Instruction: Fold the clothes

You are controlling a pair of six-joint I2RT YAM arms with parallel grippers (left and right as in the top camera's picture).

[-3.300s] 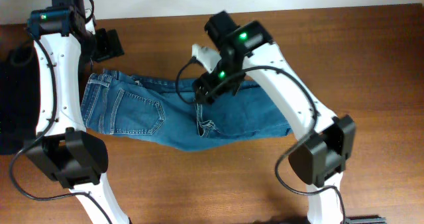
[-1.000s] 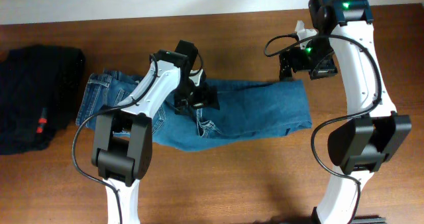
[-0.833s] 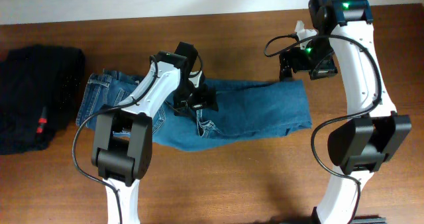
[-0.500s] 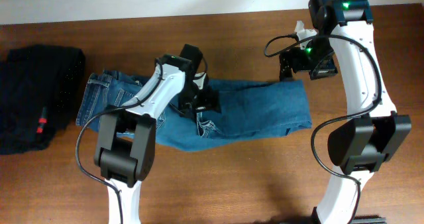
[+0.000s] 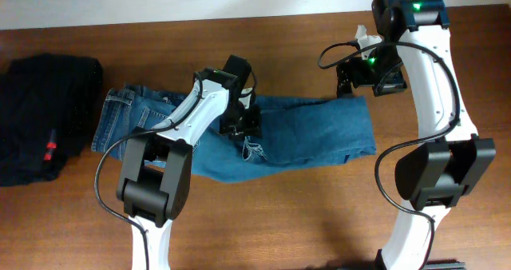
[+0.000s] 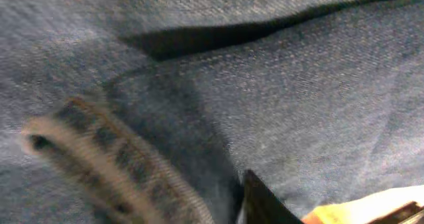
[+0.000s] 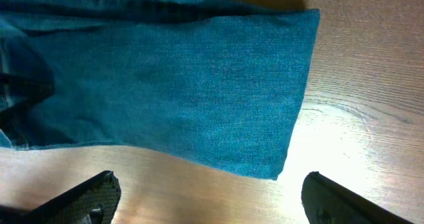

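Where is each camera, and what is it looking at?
Overhead: above the table, looking straight down; left arm, right arm and jeans show.
Left wrist: on the left arm, right against the jeans; one finger shows.
Right wrist: looks down at the jeans' end; both fingers show.
Shared: all see the jeans.

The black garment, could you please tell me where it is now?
In the overhead view, the black garment lies far left on the table, beside the waistband of the jeans.
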